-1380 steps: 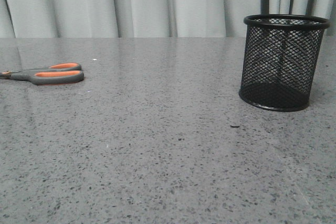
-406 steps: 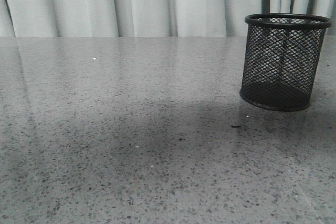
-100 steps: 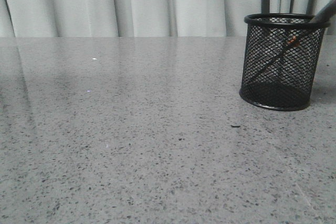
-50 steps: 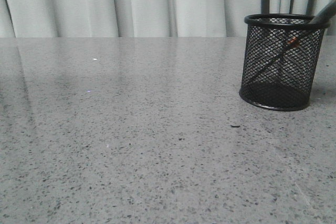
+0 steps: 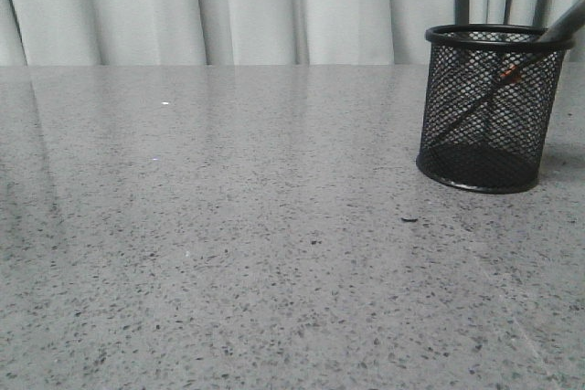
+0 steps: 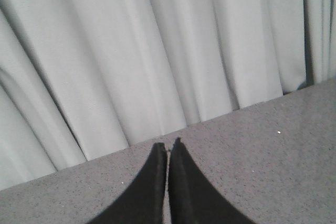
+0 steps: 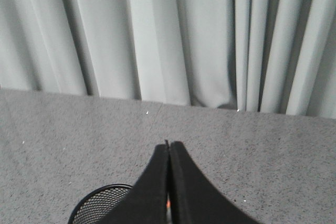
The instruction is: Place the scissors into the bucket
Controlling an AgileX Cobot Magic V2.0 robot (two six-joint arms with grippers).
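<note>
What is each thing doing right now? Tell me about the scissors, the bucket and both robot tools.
scissors: inside the bucket, leaning, handle poking over the rim on the right.
bucket: standing upright on the table, holding the scissors.
left tool: shut, holding nothing, up off the table.
right tool: shut, holding nothing.
table: grey, speckled, with the bucket standing on it.

Left gripper [image 6: 168,148] fingers pressed together; right gripper [image 7: 168,146] likewise, fingers touching.
</note>
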